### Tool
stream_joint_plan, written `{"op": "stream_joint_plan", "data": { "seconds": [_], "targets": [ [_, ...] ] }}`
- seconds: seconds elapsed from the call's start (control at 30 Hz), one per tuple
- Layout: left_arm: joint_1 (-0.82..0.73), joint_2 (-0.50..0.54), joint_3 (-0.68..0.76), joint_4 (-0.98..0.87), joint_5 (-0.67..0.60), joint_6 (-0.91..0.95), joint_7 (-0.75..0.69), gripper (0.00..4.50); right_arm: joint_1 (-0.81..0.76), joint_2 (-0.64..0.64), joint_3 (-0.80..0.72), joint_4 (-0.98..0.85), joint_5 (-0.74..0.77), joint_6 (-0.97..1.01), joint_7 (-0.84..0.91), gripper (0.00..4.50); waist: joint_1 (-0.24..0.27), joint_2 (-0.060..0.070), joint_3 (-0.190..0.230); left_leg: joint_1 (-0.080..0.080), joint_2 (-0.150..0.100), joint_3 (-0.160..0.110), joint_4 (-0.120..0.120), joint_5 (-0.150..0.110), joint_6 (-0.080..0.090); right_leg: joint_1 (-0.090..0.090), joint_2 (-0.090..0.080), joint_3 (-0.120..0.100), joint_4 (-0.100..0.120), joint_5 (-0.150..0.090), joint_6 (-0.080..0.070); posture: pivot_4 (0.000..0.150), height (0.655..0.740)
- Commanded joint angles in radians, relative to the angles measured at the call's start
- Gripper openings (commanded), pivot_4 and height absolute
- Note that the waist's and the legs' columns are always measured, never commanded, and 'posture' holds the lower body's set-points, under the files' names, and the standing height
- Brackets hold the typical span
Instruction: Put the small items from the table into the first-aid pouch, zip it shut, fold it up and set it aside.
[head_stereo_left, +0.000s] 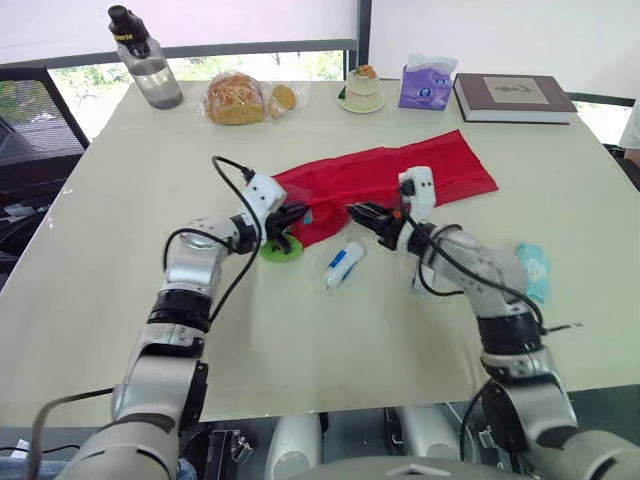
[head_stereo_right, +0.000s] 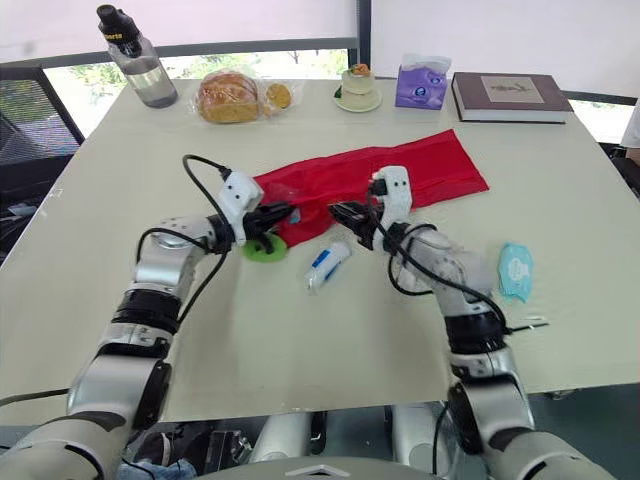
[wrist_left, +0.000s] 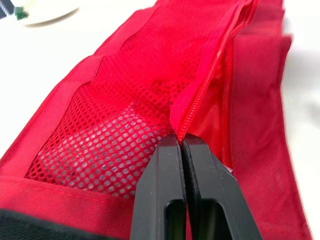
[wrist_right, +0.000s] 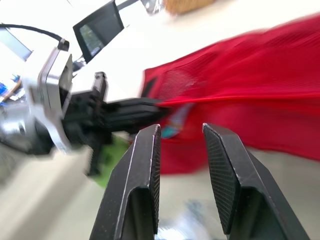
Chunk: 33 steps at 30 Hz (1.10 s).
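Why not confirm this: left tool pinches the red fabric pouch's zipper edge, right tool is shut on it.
Wrong: the right wrist view shows the right tool open, empty. The left tool pinches the zipper edge of the red fabric pouch.

We hold both arms out ahead, elbows bent and forearms angled inward, so our two hands point at each other. Our left hand (head_stereo_left: 298, 214) has its two black fingers (wrist_left: 167, 170) pressed flat together, pinching the zipper edge of the red pouch (wrist_left: 125, 100). Our right hand (head_stereo_left: 356, 211) faces it, near its fingertips but apart from them, with its fingers (wrist_right: 142, 165) spread and nothing between them.
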Motion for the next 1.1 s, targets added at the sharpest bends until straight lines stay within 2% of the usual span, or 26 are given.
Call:
{"op": "stream_joint_plan", "data": {
  "seconds": [0.03, 0.23, 0.3, 0.37, 0.4, 0.47, 0.5, 0.53, 0.57, 0.63, 0.73, 0.83, 0.87, 0.9, 1.1],
  "targets": [
    [-0.004, 0.077, 0.014, 0.050, 0.027, -0.085, -0.049, 0.00, 0.084, -0.093, 0.031, -0.189, -0.039, -0.130, 0.122, 1.46, -0.001, 0.000, 0.000, 0.000, 0.000, 0.000, 0.000, 0.000, 0.000, 0.000, 0.000, 0.000, 0.000, 0.000, 0.000, 0.150, 0.7400],
    [-0.092, 0.158, -0.027, 0.267, 0.118, -0.267, -0.083, 0.00, 0.208, -0.248, -0.093, -0.367, 0.088, -0.105, 0.236, 1.46, 0.006, -0.001, 0.000, 0.001, 0.000, 0.000, 0.000, 0.000, 0.000, 0.000, 0.000, 0.000, 0.000, 0.000, 0.000, 0.150, 0.7400],
    [-0.136, 0.165, -0.030, 0.329, 0.130, -0.309, -0.101, 0.00, 0.254, -0.300, -0.140, -0.419, 0.141, -0.087, 0.267, 1.94, 0.007, -0.001, 0.000, 0.001, 0.000, 0.001, 0.000, 0.000, 0.000, 0.000, 0.000, 0.000, 0.000, 0.000, 0.000, 0.150, 0.7400],
    [-0.172, 0.168, -0.027, 0.380, 0.137, -0.343, -0.117, 0.00, 0.288, -0.337, -0.179, -0.451, 0.184, -0.077, 0.283, 2.88, 0.008, -0.001, 0.000, 0.001, 0.000, 0.000, 0.001, 0.000, 0.000, 0.001, 0.000, 0.000, 0.000, 0.000, 0.000, 0.150, 0.7400],
    [-0.185, 0.169, -0.024, 0.401, 0.139, -0.354, -0.123, 0.00, 0.297, -0.347, -0.192, -0.458, 0.197, -0.076, 0.284, 3.10, 0.008, -0.001, 0.000, 0.001, 0.000, 0.000, 0.001, 0.000, 0.000, 0.001, 0.000, 0.000, 0.000, 0.000, 0.000, 0.150, 0.7400],
    [-0.211, 0.174, -0.023, 0.440, 0.143, -0.371, -0.141, 0.00, 0.318, -0.372, -0.212, -0.472, 0.217, -0.076, 0.292, 4.07, 0.007, -0.001, 0.000, 0.001, 0.000, 0.001, 0.001, 0.000, 0.000, 0.001, 0.000, 0.000, 0.000, 0.000, 0.000, 0.150, 0.7400],
    [-0.226, 0.181, -0.027, 0.461, 0.150, -0.380, -0.157, 0.30, 0.334, -0.388, -0.227, -0.480, 0.229, -0.076, 0.299, 4.42, 0.007, -0.001, 0.000, 0.001, 0.000, 0.001, 0.001, 0.000, 0.000, 0.001, 0.000, 0.000, 0.000, 0.000, 0.000, 0.150, 0.7400],
    [-0.243, 0.191, -0.036, 0.483, 0.161, -0.390, -0.176, 0.65, 0.350, -0.410, -0.244, -0.486, 0.239, -0.071, 0.309, 4.50, 0.008, -0.001, 0.000, 0.001, 0.000, 0.001, 0.001, 0.000, 0.000, 0.001, 0.000, 0.000, 0.000, 0.000, 0.000, 0.150, 0.7400],
    [-0.258, 0.200, -0.043, 0.499, 0.170, -0.398, -0.198, 0.82, 0.363, -0.431, -0.257, -0.490, 0.242, -0.070, 0.319, 4.50, 0.009, -0.001, 0.000, 0.001, 0.000, 0.001, 0.001, 0.000, 0.000, 0.001, 0.000, 0.000, 0.000, 0.000, 0.000, 0.150, 0.7400],
    [-0.306, 0.207, -0.043, 0.518, 0.170, -0.391, -0.243, 1.66, 0.370, -0.462, -0.288, -0.491, 0.248, -0.070, 0.318, 4.50, 0.009, -0.002, 0.001, 0.000, 0.000, 0.000, 0.001, 0.000, 0.000, 0.000, 0.000, 0.000, 0.000, 0.000, 0.000, 0.150, 0.7400],
    [-0.350, 0.184, -0.023, 0.508, 0.144, -0.411, -0.266, 2.46, 0.364, -0.458, -0.295, -0.509, 0.266, -0.067, 0.277, 4.50, 0.013, -0.002, 0.001, 0.000, 0.000, 0.000, 0.001, 0.000, 0.000, 0.001, 0.000, 0.000, 0.000, 0.000, 0.000, 0.150, 0.7400],
    [-0.347, 0.128, -0.005, 0.439, 0.101, -0.388, -0.290, 3.76, 0.373, -0.459, -0.282, -0.529, 0.260, -0.061, 0.241, 4.50, 0.018, -0.002, 0.001, 0.000, 0.000, 0.000, 0.001, 0.000, 0.000, 0.001, 0.000, 0.000, 0.000, 0.000, 0.000, 0.150, 0.7400],
    [-0.341, 0.106, -0.003, 0.409, 0.093, -0.374, -0.286, 4.33, 0.375, -0.457, -0.279, -0.535, 0.258, -0.061, 0.230, 4.50, 0.022, -0.002, 0.001, 0.000, 0.000, 0.000, 0.001, 0.000, 0.000, 0.001, 0.000, 0.000, 0.000, 0.000, 0.000, 0.150, 0.7400],
    [-0.335, 0.081, -0.004, 0.380, 0.092, -0.349, -0.270, 4.45, 0.375, -0.458, -0.278, -0.538, 0.255, -0.063, 0.221, 4.50, 0.025, -0.002, 0.001, 0.000, 0.000, 0.000, 0.001, 0.000, 0.000, 0.001, 0.000, 0.000, 0.000, 0.000, 0.000, 0.150, 0.7400],
    [-0.312, -0.029, -0.019, 0.300, 0.109, -0.226, -0.191, 4.45, 0.348, -0.472, -0.279, -0.569, 0.290, -0.028, 0.161, 4.50, 0.028, -0.002, 0.001, -0.001, 0.000, 0.000, 0.002, 0.000, 0.000, 0.001, 0.000, 0.000, 0.000, 0.000, 0.000, 0.150, 0.7400]
  ]
}}
